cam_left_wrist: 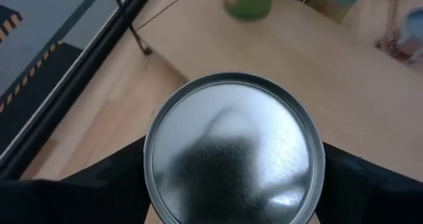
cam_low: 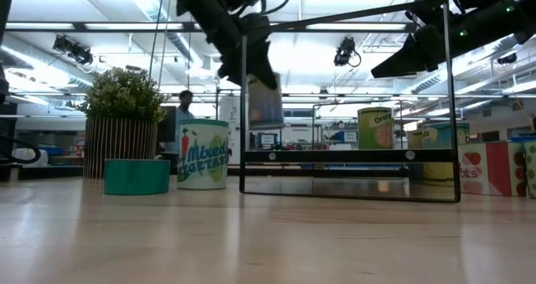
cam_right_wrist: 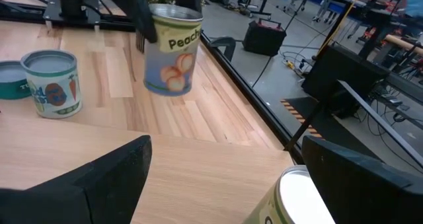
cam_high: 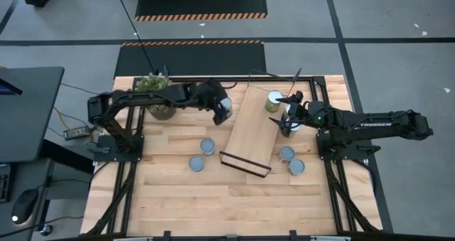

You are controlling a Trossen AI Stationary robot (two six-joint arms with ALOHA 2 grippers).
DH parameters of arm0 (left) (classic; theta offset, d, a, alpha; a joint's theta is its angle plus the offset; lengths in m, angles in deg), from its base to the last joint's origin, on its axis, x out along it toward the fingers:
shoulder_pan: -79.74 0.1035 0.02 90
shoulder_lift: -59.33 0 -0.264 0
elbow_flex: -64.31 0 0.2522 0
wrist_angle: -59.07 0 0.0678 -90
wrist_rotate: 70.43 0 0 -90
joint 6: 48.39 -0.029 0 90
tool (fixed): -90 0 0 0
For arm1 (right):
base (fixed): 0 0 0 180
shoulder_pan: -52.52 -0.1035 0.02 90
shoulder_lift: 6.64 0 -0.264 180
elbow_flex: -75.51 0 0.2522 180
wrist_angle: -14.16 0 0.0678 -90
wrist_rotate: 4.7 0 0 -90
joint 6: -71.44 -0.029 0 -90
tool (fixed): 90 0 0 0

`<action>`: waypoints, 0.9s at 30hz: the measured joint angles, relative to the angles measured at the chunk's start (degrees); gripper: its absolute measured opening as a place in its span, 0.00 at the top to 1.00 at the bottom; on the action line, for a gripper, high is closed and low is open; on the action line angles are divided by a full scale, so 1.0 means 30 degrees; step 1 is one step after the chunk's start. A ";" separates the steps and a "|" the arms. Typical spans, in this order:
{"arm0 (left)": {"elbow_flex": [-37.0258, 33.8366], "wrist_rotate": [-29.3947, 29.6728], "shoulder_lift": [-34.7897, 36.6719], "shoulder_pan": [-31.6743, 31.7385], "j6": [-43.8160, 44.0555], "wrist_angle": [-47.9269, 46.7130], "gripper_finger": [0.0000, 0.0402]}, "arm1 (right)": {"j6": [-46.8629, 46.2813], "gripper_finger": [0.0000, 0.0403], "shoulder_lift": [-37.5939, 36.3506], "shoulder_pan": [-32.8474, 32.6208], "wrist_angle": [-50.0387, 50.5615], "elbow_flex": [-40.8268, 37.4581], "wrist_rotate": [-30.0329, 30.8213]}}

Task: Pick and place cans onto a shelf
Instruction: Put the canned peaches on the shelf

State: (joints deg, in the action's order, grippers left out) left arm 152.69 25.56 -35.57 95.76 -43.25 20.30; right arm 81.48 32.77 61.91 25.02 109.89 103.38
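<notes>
A peach-labelled metal can (cam_right_wrist: pixel 170 49) with a silver lid is gripped between the left gripper (cam_high: pixel 222 111)'s fingers, held above the light-wood shelf plank (cam_high: pixel 253 131)'s edge. It should be lowered upright, clear of the green-labelled can (cam_high: pixel 274 101) beside the right gripper (cam_high: pixel 288 120)'s spread, empty fingers.

The shelf (cam_high: pixel 254 132) lies aslant at the middle of the table (cam_high: pixel 213 205), one can (cam_high: pixel 274 101) standing on its far end. The left gripper (cam_high: pixel 222 111) holds a peach can (cam_right_wrist: pixel 170 49) lifted just off the shelf's left edge. The right gripper (cam_high: pixel 288 124) hangs at the shelf's right edge — apparently over two other cans, though those are mostly hidden. Two cans (cam_high: pixel 207 147) sit left of the shelf, four (cam_high: pixel 286 153) right. A potted plant (cam_high: pixel 158 93) stands at the far left — behind the left arm.
</notes>
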 joint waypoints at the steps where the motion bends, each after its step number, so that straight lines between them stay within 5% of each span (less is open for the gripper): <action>1: 0.0273 -0.0148 -0.0203 0.0032 -0.0014 -0.0086 0.20 | 0.0000 0.01 0.0000 0.0000 -0.0005 0.0000 0.0000; 27: 0.7574 -0.1824 -0.6584 0.0284 -0.2649 -0.0774 0.20 | 0.0066 0.01 -0.0007 0.0000 -0.0019 0.0000 0.0000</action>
State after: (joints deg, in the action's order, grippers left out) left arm 175.41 20.09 -55.33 96.61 -51.20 17.97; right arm 81.68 32.75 61.91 24.96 109.89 103.38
